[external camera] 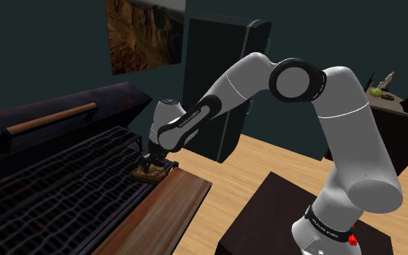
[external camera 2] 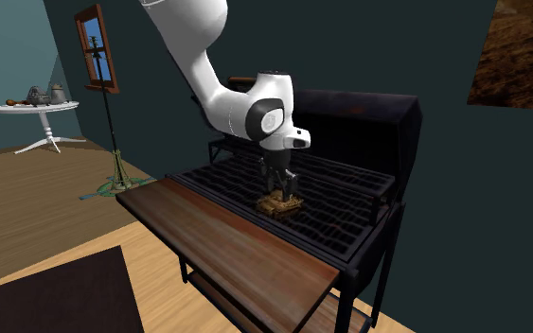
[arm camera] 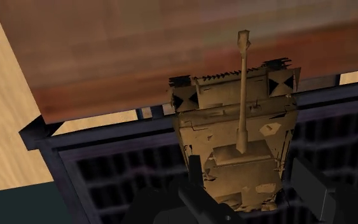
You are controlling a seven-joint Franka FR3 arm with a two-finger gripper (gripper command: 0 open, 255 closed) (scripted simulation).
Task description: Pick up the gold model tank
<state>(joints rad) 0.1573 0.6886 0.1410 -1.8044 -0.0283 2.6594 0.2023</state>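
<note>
The gold model tank (external camera: 150,172) (external camera 2: 280,203) rests on the dark grill grate (external camera: 50,199) (external camera 2: 340,213), right beside the wooden side shelf (external camera: 169,210) (external camera 2: 226,246). Its barrel points toward the shelf. My gripper (external camera: 152,161) (external camera 2: 279,186) is lowered straight over it. In the wrist view the tank (arm camera: 238,159) sits between the two black fingers (arm camera: 198,184) of the gripper (arm camera: 250,191). They stand apart, one on each side of the hull's rear and close to it. The gripper looks open, and the tank still lies on the grate.
The raised grill lid (external camera: 57,119) with its wooden handle stands behind the grate. A tall black cabinet (external camera: 224,69) stands behind the arm. My stand (external camera: 282,217) is at the shoulder view's lower right. A white round table (external camera 2: 42,112) and a tripod pole (external camera 2: 113,175) stand farther off.
</note>
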